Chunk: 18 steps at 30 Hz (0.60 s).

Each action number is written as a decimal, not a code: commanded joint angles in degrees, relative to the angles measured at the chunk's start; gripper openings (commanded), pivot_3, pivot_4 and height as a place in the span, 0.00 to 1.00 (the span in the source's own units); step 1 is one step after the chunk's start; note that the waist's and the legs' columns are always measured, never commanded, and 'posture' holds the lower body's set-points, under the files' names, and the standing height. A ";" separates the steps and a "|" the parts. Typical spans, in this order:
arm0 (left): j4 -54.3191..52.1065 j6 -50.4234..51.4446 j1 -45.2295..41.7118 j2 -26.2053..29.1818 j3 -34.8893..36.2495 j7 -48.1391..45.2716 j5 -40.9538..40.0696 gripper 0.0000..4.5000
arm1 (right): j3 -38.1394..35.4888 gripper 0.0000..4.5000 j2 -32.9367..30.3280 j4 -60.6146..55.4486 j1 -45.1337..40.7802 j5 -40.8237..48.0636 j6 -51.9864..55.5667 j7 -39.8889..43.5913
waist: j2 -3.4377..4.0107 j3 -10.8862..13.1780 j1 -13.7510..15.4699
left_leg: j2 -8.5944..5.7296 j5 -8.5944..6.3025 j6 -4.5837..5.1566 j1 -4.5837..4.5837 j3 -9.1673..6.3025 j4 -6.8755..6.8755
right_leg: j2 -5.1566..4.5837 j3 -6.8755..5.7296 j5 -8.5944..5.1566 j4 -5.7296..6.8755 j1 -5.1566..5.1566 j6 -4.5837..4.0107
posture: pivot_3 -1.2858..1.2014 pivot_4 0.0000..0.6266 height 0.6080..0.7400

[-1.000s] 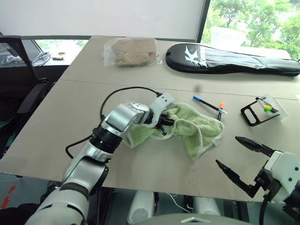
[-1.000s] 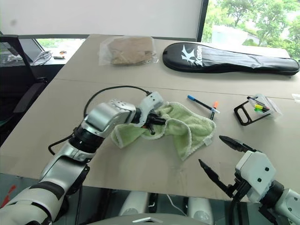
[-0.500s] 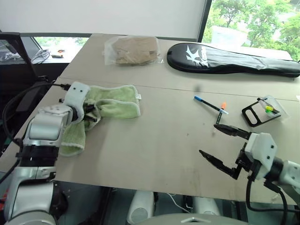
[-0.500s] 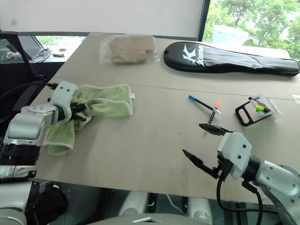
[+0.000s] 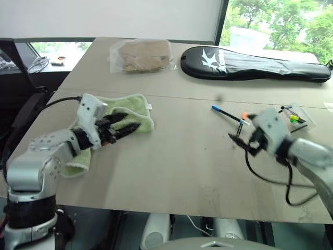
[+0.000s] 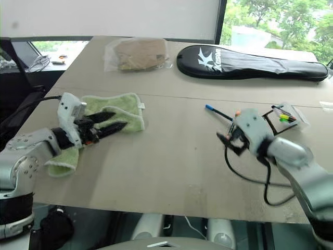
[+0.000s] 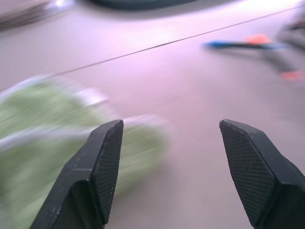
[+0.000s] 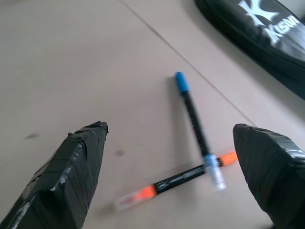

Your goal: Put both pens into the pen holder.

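You have a beige table [image 5: 182,172] with a seam across it, a white wall [image 5: 104,18] behind, a window [image 5: 281,23] onto green trees at right, and daylight throughout.

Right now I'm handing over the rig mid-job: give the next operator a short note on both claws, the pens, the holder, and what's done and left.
Left claw: open, empty, over the green towel at the table's left.
Right claw: open wide, empty, poised just short of the two pens.
Blue-capped pen and orange-capped pen: lying crossed on the table, whitish end of the blue one over the orange one.
Pen holder: on the table just beyond the right claw, with a yellow-green marker inside.
Done: towel moved to the table's left and released.
Left: grasp each pen and put it in the holder.
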 commanded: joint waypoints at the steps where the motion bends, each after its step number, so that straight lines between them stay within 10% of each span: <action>1: -4.76 -2.71 -0.83 -1.21 -1.92 -1.33 -3.25 0.73 | 6.19 1.00 2.56 8.93 -10.66 -1.10 6.84 1.70 | -0.01 -0.02 -0.02 | 0.01 0.00 0.00 0.03 -0.01 0.00 | 0.10 0.01 0.00 0.01 0.03 -0.01 | 0.52 0.24 1.00; 17: -6.48 -12.61 4.55 -1.68 -8.57 -0.49 2.61 0.73 | 20.49 1.00 17.92 66.34 -42.63 -14.80 -3.31 12.83 | 0.06 0.03 -0.34 | 0.04 0.02 -0.01 -0.07 0.50 -0.05 | 0.50 0.27 0.16 0.00 -0.13 0.20 | 0.52 0.24 1.00; 18: -6.53 -12.95 4.87 -1.63 -8.63 -0.36 2.81 0.75 | 20.93 0.88 18.61 69.43 -44.16 -15.55 -4.22 14.47 | 0.08 0.03 -0.47 | 0.04 0.02 -0.01 -0.06 0.51 -0.05 | 0.50 0.28 0.17 0.01 -0.14 0.20 | 0.52 0.24 1.00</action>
